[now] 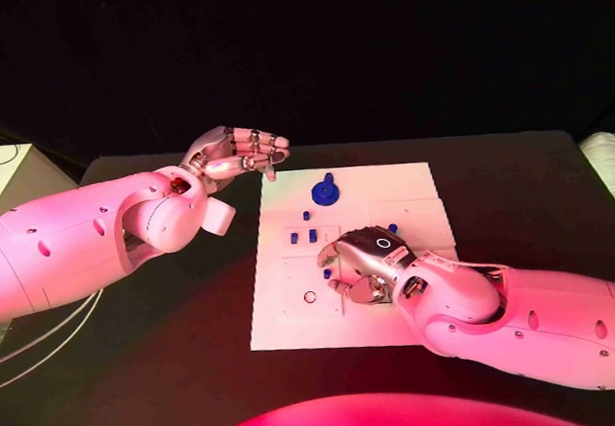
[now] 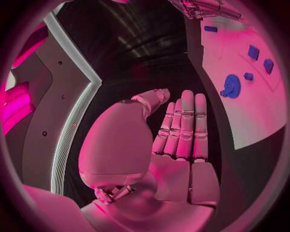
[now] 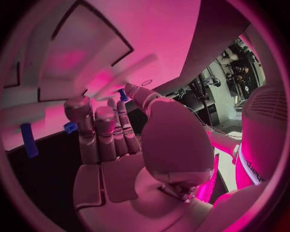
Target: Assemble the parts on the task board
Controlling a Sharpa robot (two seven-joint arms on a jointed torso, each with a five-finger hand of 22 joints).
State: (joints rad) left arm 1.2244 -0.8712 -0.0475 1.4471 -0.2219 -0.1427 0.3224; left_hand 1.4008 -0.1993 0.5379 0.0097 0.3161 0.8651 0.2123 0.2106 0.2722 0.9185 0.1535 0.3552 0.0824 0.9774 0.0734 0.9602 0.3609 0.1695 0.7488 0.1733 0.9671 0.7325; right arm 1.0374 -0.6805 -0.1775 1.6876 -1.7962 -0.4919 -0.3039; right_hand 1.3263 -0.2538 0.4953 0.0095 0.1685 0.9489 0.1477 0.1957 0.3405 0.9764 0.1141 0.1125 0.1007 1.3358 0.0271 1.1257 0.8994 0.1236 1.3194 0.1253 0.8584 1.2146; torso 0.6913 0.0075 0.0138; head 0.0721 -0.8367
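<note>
Two hands up in the head view: left hand hovers over the table just off the board's far corner, fingers nearly straight, holding nothing. Right hand hovers over the board's middle; a blue gear lies beyond it, small blue pegs just beside it.
Left wrist view: fingers straight, pressed together, empty; gear well off to the side.
Right wrist view: a small blue part shows near the right-hand fingertips; a blue peg stands apart.

Blk table w/ white task board
</note>
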